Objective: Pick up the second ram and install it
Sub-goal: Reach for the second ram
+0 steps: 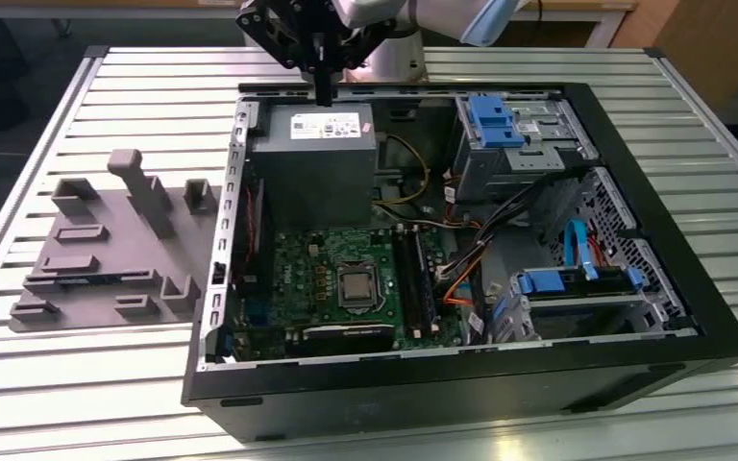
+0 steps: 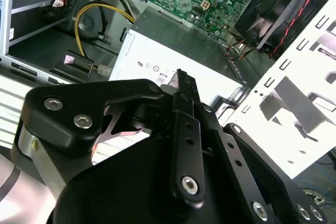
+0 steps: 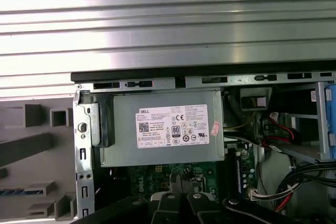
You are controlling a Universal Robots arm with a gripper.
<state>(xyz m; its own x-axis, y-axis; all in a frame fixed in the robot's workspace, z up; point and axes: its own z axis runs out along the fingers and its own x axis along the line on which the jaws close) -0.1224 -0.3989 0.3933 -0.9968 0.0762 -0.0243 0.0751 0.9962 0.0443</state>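
Observation:
My gripper [image 1: 326,93] hangs above the far edge of the open black PC case [image 1: 472,379], over the grey power supply [image 1: 311,154]. Its black fingers stand pressed together with nothing between them in both wrist views [image 2: 181,78] [image 3: 178,182]. The second ram [image 1: 87,280] is a thin blue stick lying in a slot of the grey fixture [image 1: 100,240] on the exterior view's left, well apart from the gripper. The first wrist view catches its blue edge [image 3: 13,191]. The green motherboard [image 1: 311,279] with its long dark memory slots [image 1: 414,279] lies in the case.
Light-blue drive brackets [image 1: 491,120] [image 1: 580,280] and bundles of cables [image 1: 472,259] fill the case's side on the exterior view's right. A black fan [image 2: 283,3] sits by the case wall. The case and fixture rest on a slatted metal table [image 1: 126,375].

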